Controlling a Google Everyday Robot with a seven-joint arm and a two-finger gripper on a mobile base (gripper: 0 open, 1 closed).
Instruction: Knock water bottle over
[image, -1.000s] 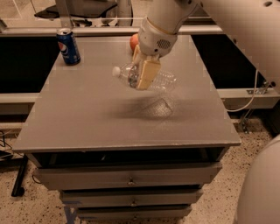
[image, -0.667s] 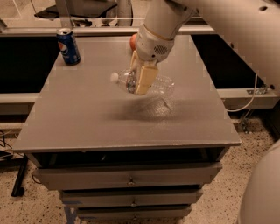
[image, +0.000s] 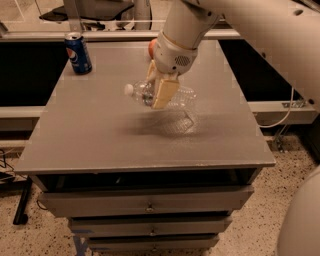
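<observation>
While the blue Pepsi can (image: 78, 53) sits back-left on the grey tabletop (image: 100, 145), the gripper (image: 161, 91) is opening round the clear ribbed plastic water bottle (image: 182, 96), tipped sideways, white cap (image: 129, 90) pointing left.

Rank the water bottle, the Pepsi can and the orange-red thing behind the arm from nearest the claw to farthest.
The claw is above the middle of the table.
1. Water bottle: right at the claw.
2. Orange-red thing: just behind, partly hidden.
3. Pepsi can: far-left corner.
</observation>
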